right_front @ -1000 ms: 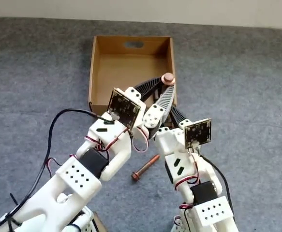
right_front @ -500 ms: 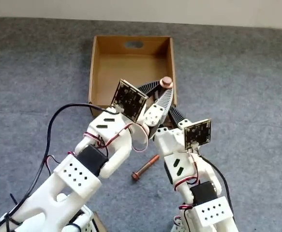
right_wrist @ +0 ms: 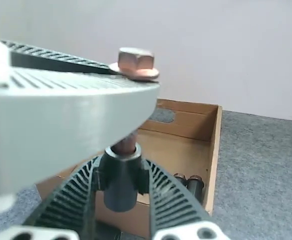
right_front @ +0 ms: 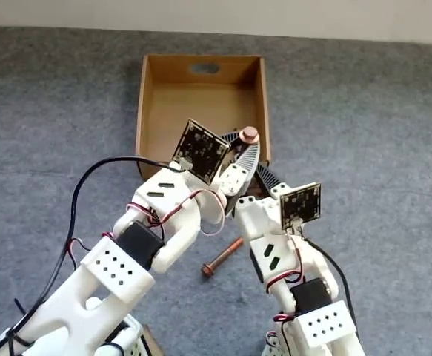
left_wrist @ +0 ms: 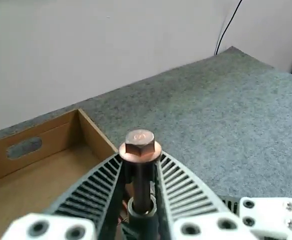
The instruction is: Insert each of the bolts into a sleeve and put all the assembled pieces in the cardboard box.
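My left gripper (left_wrist: 140, 167) is shut on the shaft of a copper hex-head bolt (left_wrist: 139, 143), held upright over the near right corner of the cardboard box (right_front: 147, 111). The bolt's lower end sits in the mouth of a dark sleeve (right_wrist: 120, 186). My right gripper (right_wrist: 120, 172) is shut on that sleeve from the side. In the high view the bolt head (right_front: 249, 135) tops both grippers. A second copper bolt (right_front: 223, 256) lies loose on the carpet between the two arms. Two assembled pieces (right_wrist: 188, 181) lie inside the box near its wall.
Grey carpet (right_front: 364, 133) covers the table around the box. A black cable (right_front: 78, 215) trails along the left arm. The box's far wall has a hand slot (right_front: 204, 69).
The left gripper has come down and toward the arms with the bolt, bringing its shaft lower into the sleeve. The right arm and the loose bolt have kept still.
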Controlling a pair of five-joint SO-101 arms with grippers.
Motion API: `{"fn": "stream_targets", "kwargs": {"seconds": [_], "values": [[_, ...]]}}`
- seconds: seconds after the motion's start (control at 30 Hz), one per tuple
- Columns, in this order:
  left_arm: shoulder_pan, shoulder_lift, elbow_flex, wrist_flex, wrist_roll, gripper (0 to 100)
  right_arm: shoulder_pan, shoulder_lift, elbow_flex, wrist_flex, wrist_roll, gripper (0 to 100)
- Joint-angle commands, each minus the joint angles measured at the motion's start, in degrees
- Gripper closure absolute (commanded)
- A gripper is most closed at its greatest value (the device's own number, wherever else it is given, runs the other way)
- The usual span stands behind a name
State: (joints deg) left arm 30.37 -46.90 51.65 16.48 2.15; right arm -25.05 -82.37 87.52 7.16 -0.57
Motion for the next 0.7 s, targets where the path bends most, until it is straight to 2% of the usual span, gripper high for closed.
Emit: {"fn": "stream_targets", "kwargs": {"seconds": [0.0, 0.47, 0.67], "values": [[-3.1, -0.1, -3.0, 0.1, -0.1, 99, 0.8, -0.7, -0.6, -1.5, -0.3, 99.2], [-2.8, -0.6, 1.8, 0.1, -0.1, 99, 1.1, -0.7, -0.6, -1.5, -0.3, 99.2], [-2.7, -0.6, 2.8, 0.1, -0.1, 99, 4.6, -0.7, -0.6, -1.5, -0.4, 99.2]]}}
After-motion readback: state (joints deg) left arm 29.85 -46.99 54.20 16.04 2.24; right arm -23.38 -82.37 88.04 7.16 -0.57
